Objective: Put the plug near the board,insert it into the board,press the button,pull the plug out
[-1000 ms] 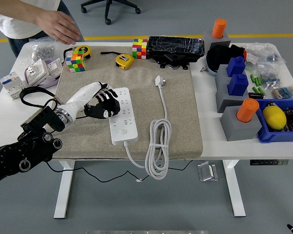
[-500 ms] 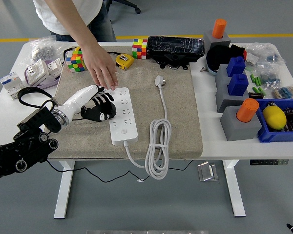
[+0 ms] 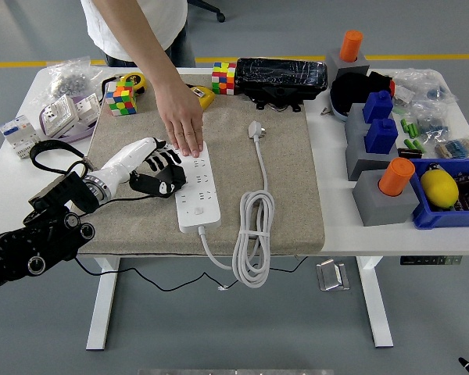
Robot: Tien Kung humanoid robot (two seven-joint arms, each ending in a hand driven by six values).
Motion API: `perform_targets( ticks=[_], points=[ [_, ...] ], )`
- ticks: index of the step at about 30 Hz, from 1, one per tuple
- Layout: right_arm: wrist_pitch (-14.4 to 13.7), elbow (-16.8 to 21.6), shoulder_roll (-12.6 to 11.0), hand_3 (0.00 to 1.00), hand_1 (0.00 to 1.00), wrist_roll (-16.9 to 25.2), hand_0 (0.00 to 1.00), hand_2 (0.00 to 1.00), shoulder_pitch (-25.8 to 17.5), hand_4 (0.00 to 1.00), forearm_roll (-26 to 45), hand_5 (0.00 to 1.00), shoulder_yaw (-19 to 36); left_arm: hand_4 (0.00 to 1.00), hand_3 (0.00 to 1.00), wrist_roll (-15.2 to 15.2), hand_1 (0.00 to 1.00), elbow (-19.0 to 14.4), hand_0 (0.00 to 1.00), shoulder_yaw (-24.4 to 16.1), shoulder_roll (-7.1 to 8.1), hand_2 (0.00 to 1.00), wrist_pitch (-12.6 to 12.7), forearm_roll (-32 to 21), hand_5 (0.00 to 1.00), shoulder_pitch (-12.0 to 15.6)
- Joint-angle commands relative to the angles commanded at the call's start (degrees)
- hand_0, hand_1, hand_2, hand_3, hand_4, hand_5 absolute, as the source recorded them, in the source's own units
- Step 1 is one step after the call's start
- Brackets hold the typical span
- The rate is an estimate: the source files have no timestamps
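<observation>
Left hand [image 3: 158, 172] rests beside power strip [image 3: 197, 187], holding black plug [image 3: 255, 130]

On your bench [image 3: 352, 234] the mat [image 3: 289, 195] sits at centre, with the board [image 3: 197, 187] lying near its middle. The white plug [image 3: 255, 129] lies right of the board's far end, its cord [image 3: 252, 234] coiled toward the near edge. Your left hand [image 3: 158, 170] rests just left of the board; a person's hand [image 3: 184, 121] lies on its far end. One cube stands at the mat's far left corner, the other at the middle of its far edge
</observation>
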Motion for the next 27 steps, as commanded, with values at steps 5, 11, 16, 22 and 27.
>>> perform_targets(
  ticks=[5,11,16,22,27],
  points=[
    [-0.01,0.02,0.01,0.562,0.666,0.01,0.588,0.636,-0.05,0.966,-0.04,0.578,0.02,0.743,0.542,-0.05,0.456,0.03,0.438,0.03,0.53,0.475,-0.7,0.36,0.002,0.03],
    [0.01,0.04,0.01,0.562,0.666,0.01,0.588,0.636,-0.04,0.966,-0.05,0.579,0.06,0.74,0.54,0.15,0.455,0.15,0.436,-0.18,0.83,0.471,-1.38,0.92,0.002,-0.04],
    [0.02,0.12,-0.04,0.562,0.666,0.03,0.588,0.636,0.02,0.966,-0.06,0.578,0.11,0.74,0.537,0.31,0.456,0.14,0.436,-0.2,0.72,0.47,-1.67,1.34,0.002,-0.18],
    [0.01,0.18,-0.02,0.561,0.666,0.05,0.589,0.635,0.02,0.966,-0.08,0.578,0.11,0.735,0.533,0.69,0.455,-0.04,0.429,-0.23,0.97,0.462,-2.73,2.06,0.002,-0.15],
    [0.02,0.16,0.0,0.561,0.666,0.06,0.587,0.635,-0.05,0.965,-0.07,0.578,0.04,0.734,0.524,0.85,0.443,-0.44,0.417,-0.68,1.11,0.452,-3.3,3.11,0.002,-0.1]
  ],
)
